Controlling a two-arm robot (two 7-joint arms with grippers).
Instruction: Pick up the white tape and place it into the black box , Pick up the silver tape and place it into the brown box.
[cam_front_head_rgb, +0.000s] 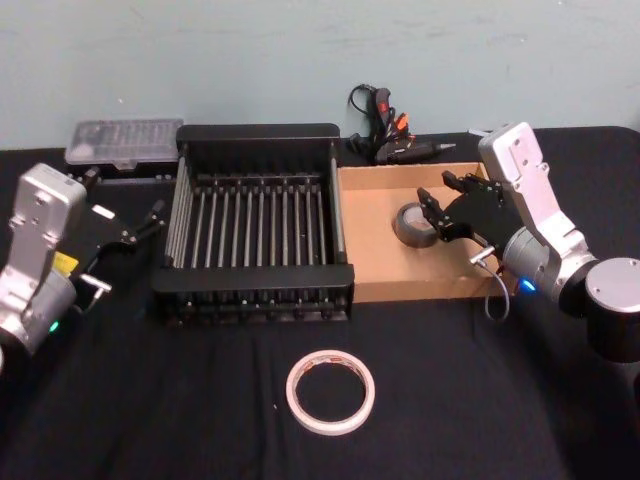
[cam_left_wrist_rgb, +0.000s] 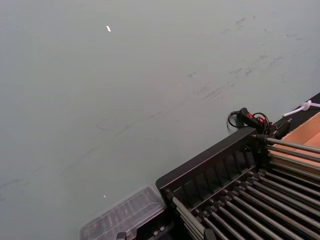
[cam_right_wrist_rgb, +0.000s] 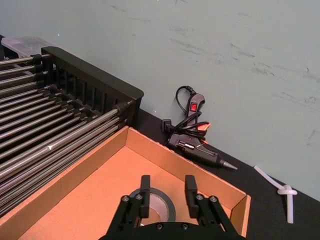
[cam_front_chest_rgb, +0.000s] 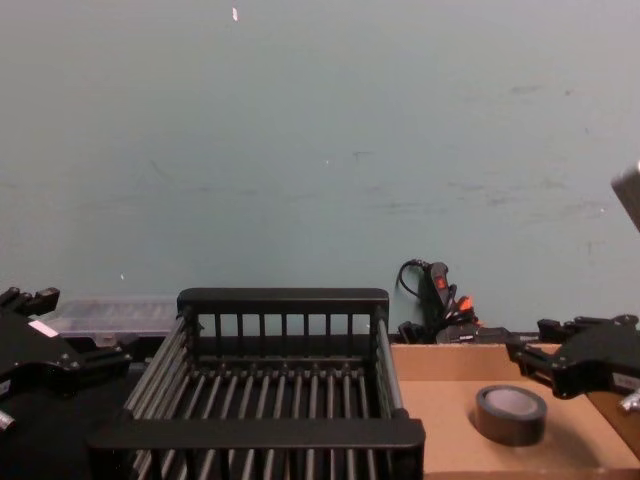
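The silver tape (cam_front_head_rgb: 413, 225) lies flat on the floor of the brown box (cam_front_head_rgb: 375, 250), near its middle. My right gripper (cam_front_head_rgb: 438, 206) hovers just over it, open, both fingers above the roll (cam_right_wrist_rgb: 159, 204) and not gripping it. From the chest view the roll (cam_front_chest_rgb: 510, 413) rests on the cardboard with the gripper (cam_front_chest_rgb: 530, 358) slightly above. The white tape (cam_front_head_rgb: 330, 392) lies flat on the black table in front of the black box (cam_front_head_rgb: 255, 135). My left gripper (cam_front_head_rgb: 148, 222) stays open to the left of the black box.
A clear plastic case (cam_front_head_rgb: 125, 143) sits behind the black box at the left. A black glue gun (cam_front_head_rgb: 390, 130) with its cord lies behind the brown box, near the wall, with a white glue stick (cam_right_wrist_rgb: 280, 190) to its right.
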